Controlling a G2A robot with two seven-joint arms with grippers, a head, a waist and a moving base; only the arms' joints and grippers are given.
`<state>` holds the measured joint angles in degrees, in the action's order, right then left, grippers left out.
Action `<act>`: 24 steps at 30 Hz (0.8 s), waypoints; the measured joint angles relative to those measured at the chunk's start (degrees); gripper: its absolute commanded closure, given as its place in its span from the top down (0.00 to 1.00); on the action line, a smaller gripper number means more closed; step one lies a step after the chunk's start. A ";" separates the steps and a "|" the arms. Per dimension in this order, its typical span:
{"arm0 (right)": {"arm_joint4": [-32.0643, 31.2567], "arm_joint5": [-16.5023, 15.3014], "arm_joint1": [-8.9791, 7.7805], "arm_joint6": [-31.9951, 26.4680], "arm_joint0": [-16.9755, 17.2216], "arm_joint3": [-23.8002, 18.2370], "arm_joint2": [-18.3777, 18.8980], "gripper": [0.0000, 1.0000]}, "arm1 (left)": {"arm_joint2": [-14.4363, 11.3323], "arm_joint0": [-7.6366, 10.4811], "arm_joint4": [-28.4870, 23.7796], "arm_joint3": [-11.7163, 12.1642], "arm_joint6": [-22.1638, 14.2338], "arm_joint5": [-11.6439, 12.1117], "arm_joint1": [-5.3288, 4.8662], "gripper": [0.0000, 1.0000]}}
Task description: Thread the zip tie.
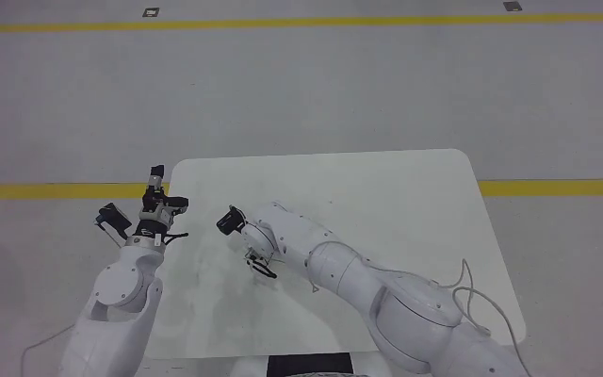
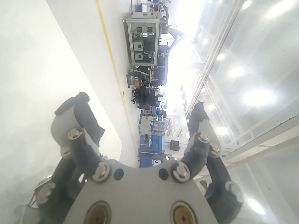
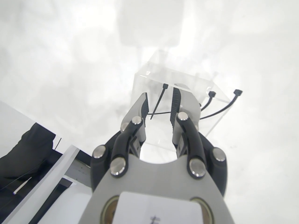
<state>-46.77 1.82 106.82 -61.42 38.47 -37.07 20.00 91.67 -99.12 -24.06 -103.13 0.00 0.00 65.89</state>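
A clear acrylic block (image 3: 149,78) stands on the white table (image 3: 70,47) with several black zip ties stuck in it. One zip tie (image 3: 165,86) rises at a slant between the fingers of my right gripper (image 3: 160,92), which is partly open and closing. A thin black strand crosses the gap lower down. Two more zip tie heads (image 3: 212,93) (image 3: 237,92) stick out at the block's right side. In the top view the right gripper (image 1: 256,264) points down at the table's left-middle. My left gripper (image 2: 140,104) (image 1: 154,184) is open and empty, held above the table's left edge.
The table's (image 1: 377,207) rounded edge runs beside the left gripper (image 2: 70,54). Beyond it lies bare floor with a yellow line (image 1: 301,21). The table's right half is bare.
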 measured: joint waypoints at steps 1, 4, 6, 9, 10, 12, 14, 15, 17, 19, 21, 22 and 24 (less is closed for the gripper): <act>0.01 0.10 0.22 0.15 -0.08 0.48 0.11 0.00 | 0.00 0.00 0.00 0.00 0.00 0.00 0.00 1.00; 0.06 0.20 0.66 0.51 -0.25 1.56 0.45 0.00 | 0.00 0.00 0.00 0.00 0.00 0.00 0.00 1.00; 0.06 0.11 0.86 0.62 -0.35 2.09 0.66 0.00 | 0.00 0.00 0.00 0.00 0.00 0.00 0.00 1.00; 0.00 -0.08 1.02 0.97 -0.48 2.22 1.14 0.00 | 0.00 0.00 0.00 0.00 0.00 0.00 0.00 1.00; 0.03 -0.35 0.98 1.24 -0.53 1.90 1.44 0.00 | 0.00 0.00 0.00 0.00 0.00 0.00 0.00 1.00; -0.03 -0.69 0.73 1.62 -0.57 1.14 2.01 0.00 | 0.00 0.00 0.00 0.00 0.00 0.00 0.00 1.00; -0.06 -1.54 0.09 2.52 -0.44 -0.35 3.02 0.00 | 0.00 0.00 0.00 0.00 0.00 0.00 0.00 1.00; -0.13 -1.99 -0.31 2.89 -0.31 -1.14 3.55 0.00 | 0.00 0.00 0.00 0.00 0.00 0.00 0.00 1.00; -0.52 -3.08 -1.51 3.71 0.26 -3.68 4.99 0.00 | 0.00 0.00 0.00 0.00 0.00 0.00 0.00 1.00; -1.37 -4.12 -3.11 4.43 1.37 -7.07 6.69 0.00 | 0.00 0.00 0.00 0.00 0.00 0.00 0.00 1.00; -2.24 -5.65 -5.06 5.43 3.18 -11.36 8.89 0.00 | 0.00 0.00 0.00 0.00 0.00 0.00 0.00 1.00; -2.57 -6.57 -6.00 5.81 4.18 -13.32 10.03 0.00 | 0.00 0.00 0.00 0.00 0.00 0.00 0.00 1.00; -3.35 -8.53 -7.99 6.16 6.47 -17.43 12.58 0.00 | 0.00 0.00 0.00 0.00 0.00 0.00 0.00 1.00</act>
<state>-50.12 -6.71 98.83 -55.26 44.95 -54.50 32.58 91.67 -99.12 -24.06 -103.13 0.00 0.00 65.89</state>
